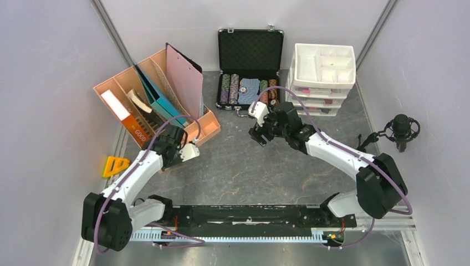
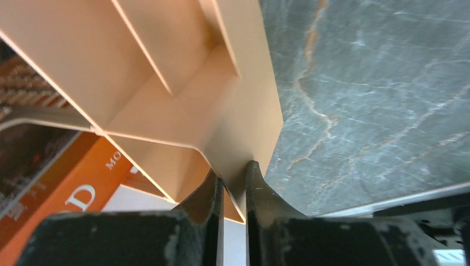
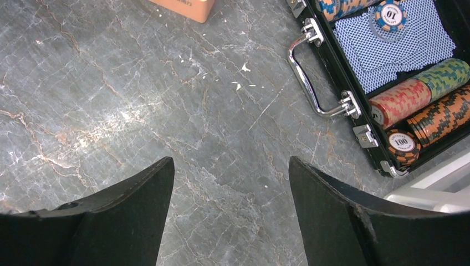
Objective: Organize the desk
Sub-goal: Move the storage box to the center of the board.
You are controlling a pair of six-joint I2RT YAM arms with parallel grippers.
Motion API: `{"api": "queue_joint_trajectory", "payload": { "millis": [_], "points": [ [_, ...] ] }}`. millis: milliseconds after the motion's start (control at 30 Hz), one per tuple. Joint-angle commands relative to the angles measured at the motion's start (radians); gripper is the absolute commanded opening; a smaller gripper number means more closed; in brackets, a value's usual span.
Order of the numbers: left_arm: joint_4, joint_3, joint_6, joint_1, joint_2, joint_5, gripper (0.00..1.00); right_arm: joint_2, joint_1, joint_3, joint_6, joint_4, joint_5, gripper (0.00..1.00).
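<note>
Left wrist view has my left gripper (image 2: 233,173) pinched onto the thin wall of the peach file rack (image 2: 244,100) at its near edge, with one finger inside and one outside. My right gripper (image 3: 230,166) hangs with its jaws spread wide and nothing between them. It is above bare desk (image 3: 138,100), just near of the chip case (image 3: 346,72) and its chrome handle (image 3: 305,83).

The desk is the dark marbled top that runs under everything, from the rail by my bases to the far wall. I judge it stiff, heavy and fixed, with a smooth face, so it is nothing to grab. What I take hold of is its load, and things should slide on it readily.

The rack looks like rigid plastic, but books (image 1: 130,124) fill its left slots, so it is likely weighty on that side. A pinch on one thin wall could let it pivot or flex. Gripping low on the wall and dragging rather than lifting seems safest.
</note>
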State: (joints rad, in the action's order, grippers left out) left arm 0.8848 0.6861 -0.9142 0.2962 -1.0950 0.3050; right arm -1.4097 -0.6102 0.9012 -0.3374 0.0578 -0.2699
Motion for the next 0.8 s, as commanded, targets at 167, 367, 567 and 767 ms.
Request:
{"api": "queue_joint_trajectory", "payload": {
  "millis": [167,367,567,767],
  "points": [
    [-0.263,-0.08,-0.494,0.005,-0.046,0.148,0.02,0.052,0.015,-0.037,0.003,-0.029,0.001,0.81],
    [-0.254,0.026,-0.484,-0.081,-0.174,0.186,0.02,0.066,0.024,-0.053,-0.005,-0.028,-0.002,0.81],
    [-0.29,0.121,-0.511,-0.188,-0.291,0.204,0.02,0.062,0.031,-0.054,-0.005,-0.028,-0.011,0.81],
    [-0.348,0.211,-0.515,-0.294,-0.415,0.205,0.02,0.062,0.04,-0.056,-0.01,-0.023,-0.016,0.81]
  ]
}}
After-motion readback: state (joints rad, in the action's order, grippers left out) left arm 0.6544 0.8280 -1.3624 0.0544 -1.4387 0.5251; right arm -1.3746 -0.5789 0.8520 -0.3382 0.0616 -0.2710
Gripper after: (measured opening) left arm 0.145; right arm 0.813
